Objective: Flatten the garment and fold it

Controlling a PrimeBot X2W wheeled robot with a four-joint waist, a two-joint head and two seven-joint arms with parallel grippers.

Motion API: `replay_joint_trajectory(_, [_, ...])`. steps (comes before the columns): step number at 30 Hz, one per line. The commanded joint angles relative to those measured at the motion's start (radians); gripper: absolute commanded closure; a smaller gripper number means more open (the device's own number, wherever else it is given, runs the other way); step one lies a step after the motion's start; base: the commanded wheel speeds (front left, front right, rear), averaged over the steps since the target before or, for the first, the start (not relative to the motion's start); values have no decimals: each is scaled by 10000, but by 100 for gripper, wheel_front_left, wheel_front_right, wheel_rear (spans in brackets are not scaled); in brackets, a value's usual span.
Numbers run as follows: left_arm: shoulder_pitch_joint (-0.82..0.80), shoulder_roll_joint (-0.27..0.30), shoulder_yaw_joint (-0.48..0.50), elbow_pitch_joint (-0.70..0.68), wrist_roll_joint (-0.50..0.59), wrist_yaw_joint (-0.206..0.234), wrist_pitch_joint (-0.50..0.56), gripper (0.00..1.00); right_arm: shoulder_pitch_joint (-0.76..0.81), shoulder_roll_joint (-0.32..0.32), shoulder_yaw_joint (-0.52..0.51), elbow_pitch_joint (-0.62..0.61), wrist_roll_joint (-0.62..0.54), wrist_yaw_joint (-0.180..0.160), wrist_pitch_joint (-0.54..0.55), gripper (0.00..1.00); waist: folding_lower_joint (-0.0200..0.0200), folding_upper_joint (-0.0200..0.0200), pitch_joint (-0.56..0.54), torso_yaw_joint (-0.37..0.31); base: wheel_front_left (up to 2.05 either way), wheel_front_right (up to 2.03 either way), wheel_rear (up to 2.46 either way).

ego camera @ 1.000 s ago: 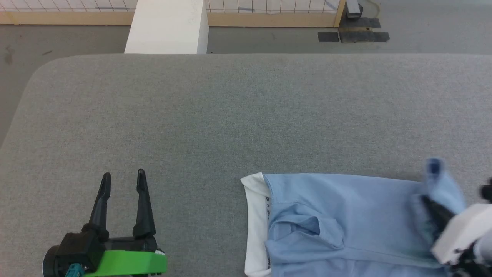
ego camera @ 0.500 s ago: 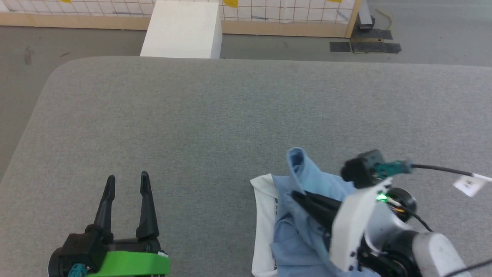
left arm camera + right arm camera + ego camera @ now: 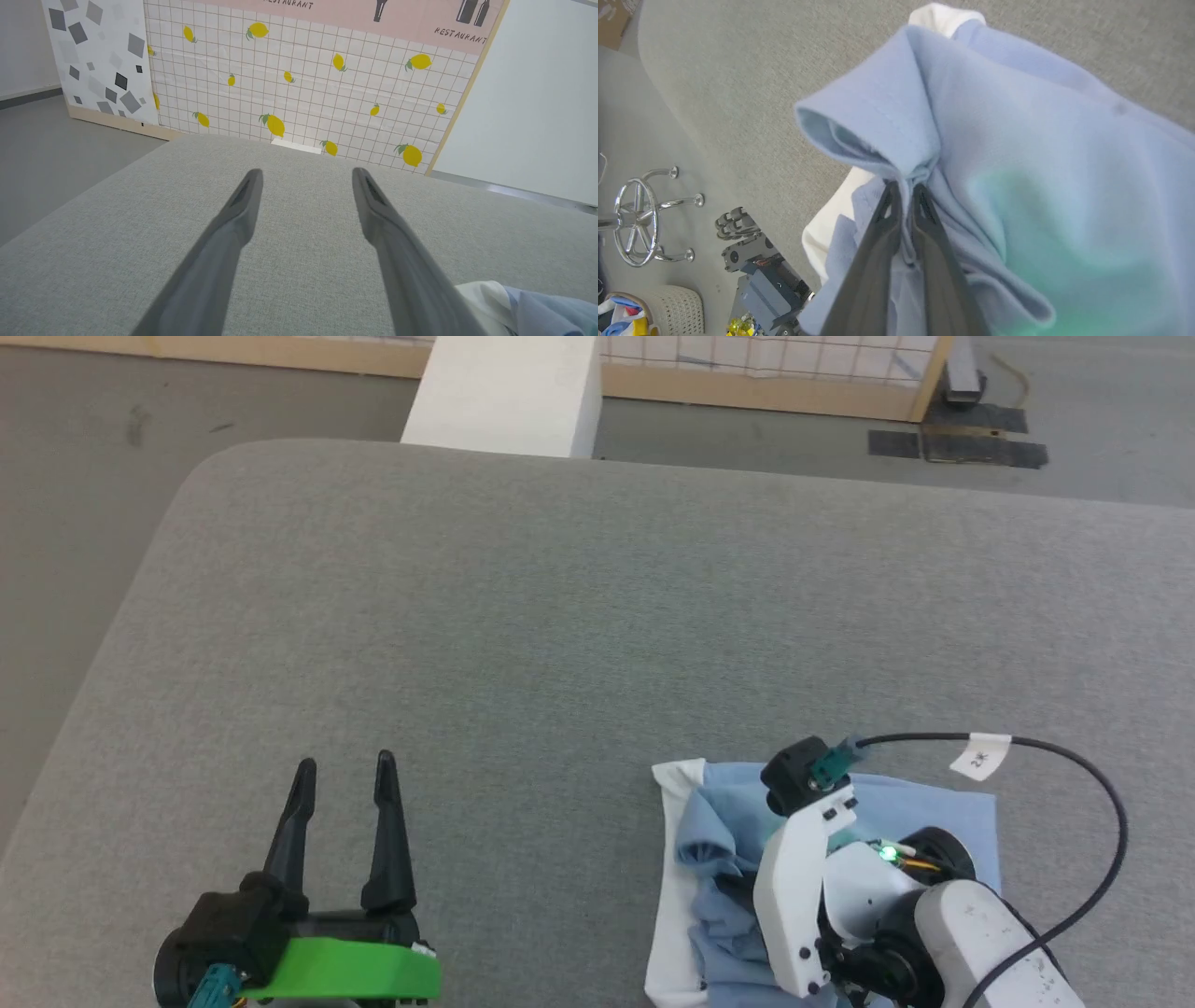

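Head view: a grey fabric-covered table (image 3: pixel 597 616) with a rounded far-left corner takes up most of the field, and a white block (image 3: pixel 509 392) stands just beyond its far edge. The light blue polo shirt (image 3: pixel 938 807) lies on the near right part of the table, bunched into a compact heap. Its white collar (image 3: pixel 674 859) forms the left border of that heap. The right arm's white wrist housing (image 3: pixel 794 896) sits directly over the shirt and covers its centre. In the right wrist view, the right gripper (image 3: pixel 903 189) has its two dark fingers brought almost together with a pinch of blue fabric clamped between them. A hemmed edge (image 3: pixel 878 121) of the shirt stands above the tips as a folded loop, and a green cast tints the fabric to the right of it. The left gripper (image 3: pixel 343 767) is over bare table at the near left, well apart from the shirt, with its fingers spread wide and nothing between them. Its tips are well clear of the surface. In the left wrist view, the collar and a strip of blue cloth lie in the lower right corner beside the right-hand finger (image 3: pixel 402 242). A black cable (image 3: pixel 1111 821) arcs from the right wrist over the table and carries a small white label tag (image 3: pixel 980 753).
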Motion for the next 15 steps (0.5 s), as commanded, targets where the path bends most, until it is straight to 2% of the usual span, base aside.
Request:
replay_joint_trajectory(1, [-185,-27,-40,40,-148,59,-47,0,-108,1,8,209,-152,-13,64,72,0,0,65,155,0,0,0])
replay_joint_trajectory(2, [-200,-27,-71,53,-162,74,-47,0,-113,16,3,305,-200,-13,59,42,0,0,70,184,0,0,0])
replay_joint_trajectory(3, [-217,-27,-102,67,-184,94,-47,0,-133,52,-24,376,-229,-13,3,0,0,0,75,212,0,0,0])
replay_joint_trajectory(9, [-216,-28,-126,134,-239,154,-47,0,-346,120,-142,35,12,-13,-178,0,0,0,47,127,0,0,0])
replay_joint_trajectory(15, [-201,-28,-53,139,-135,101,-47,0,-153,-122,-911,-1429,592,-13,-580,0,0,0,-36,-238,0,0,0])
